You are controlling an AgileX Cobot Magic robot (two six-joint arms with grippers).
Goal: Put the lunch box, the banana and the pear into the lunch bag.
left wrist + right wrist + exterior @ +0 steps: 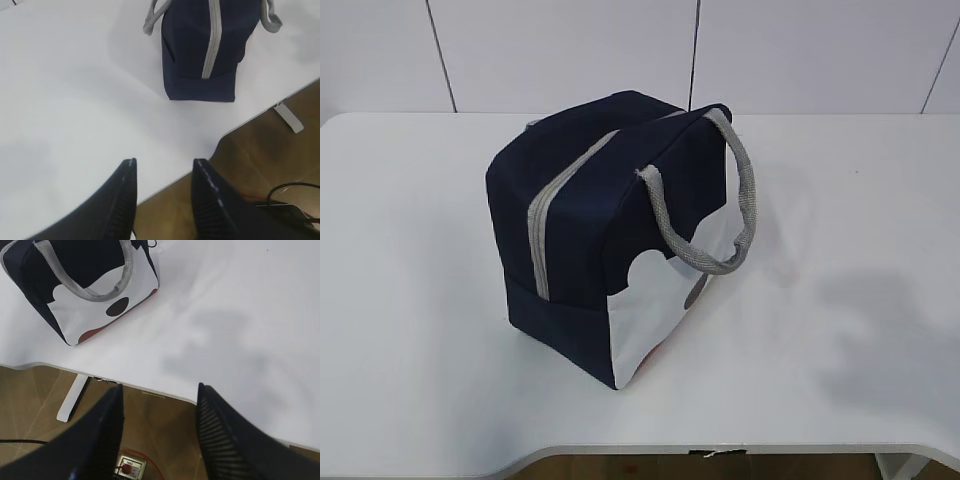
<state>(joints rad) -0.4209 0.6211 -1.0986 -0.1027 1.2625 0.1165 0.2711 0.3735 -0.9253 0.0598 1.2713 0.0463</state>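
Note:
The navy lunch bag point(610, 225) stands on the white table point(410, 300) with its grey zipper point(542, 215) shut along the top and a grey handle point(735, 200) drooping over its white scalloped side. The left wrist view shows the lunch bag point(192, 55) end-on, far ahead of my left gripper point(164, 162), which is open and empty above the table's front edge. My right gripper point(159, 387) is open and empty too, hovering over the table edge, with the lunch bag point(85, 287) at upper left. The lunch box, the banana and the pear are out of view. Neither arm appears in the exterior view.
The table's curved front edge point(720, 450) runs close below the bag. Brown floor point(160, 440), a table leg point(70, 400) and a floor socket with a red cable point(127, 467) lie beneath the right gripper. A dark cable point(290, 192) lies on the floor by the left gripper.

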